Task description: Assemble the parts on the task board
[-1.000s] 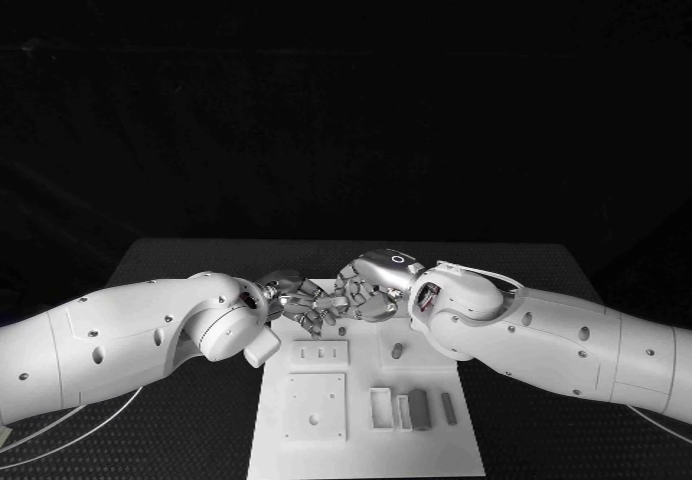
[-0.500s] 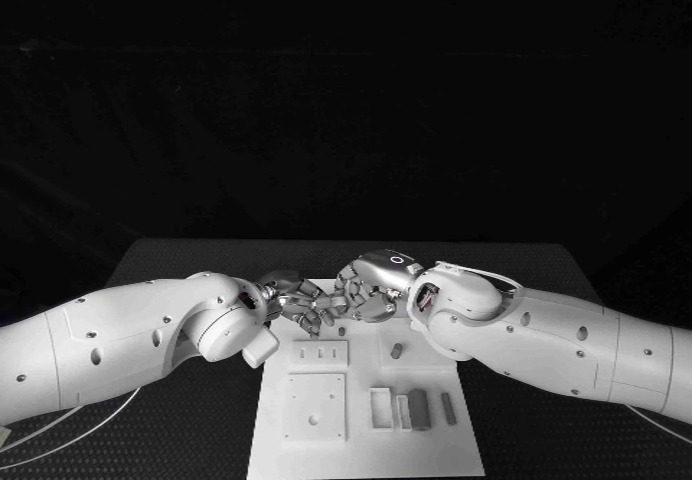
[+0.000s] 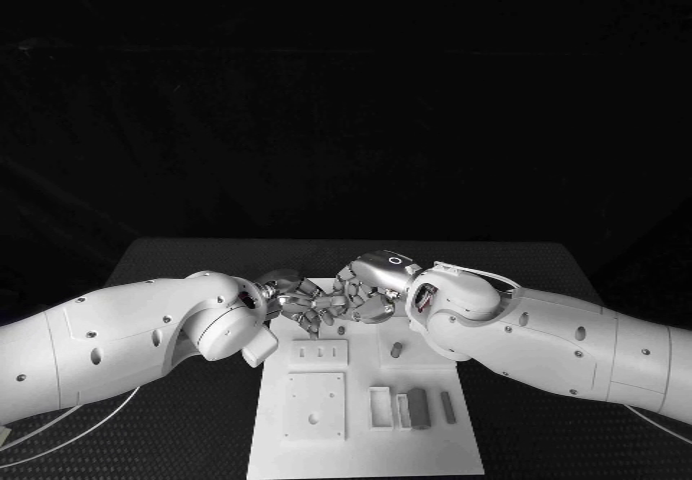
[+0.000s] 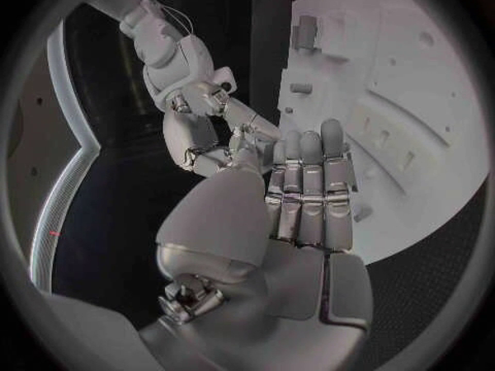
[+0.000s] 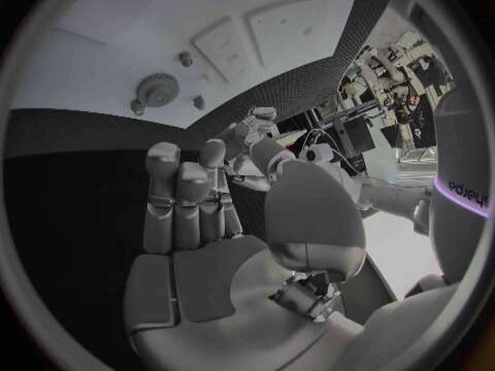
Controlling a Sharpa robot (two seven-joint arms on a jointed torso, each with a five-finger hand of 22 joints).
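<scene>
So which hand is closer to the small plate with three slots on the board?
Left. The left hand hangs just above the far edge of the three-slot plate. The right hand is beside it, further toward the board's right half, over the far edge of the task board.

A robotics lab or test bench: a counter (image 3: 188, 255) covered in black textured matting stands against a black backdrop, with a white task board (image 3: 368, 440) of cut-out slots laid on it; past the right hand (image 5: 206, 223), stands and dark equipment clutter the room (image 5: 397, 82)
</scene>
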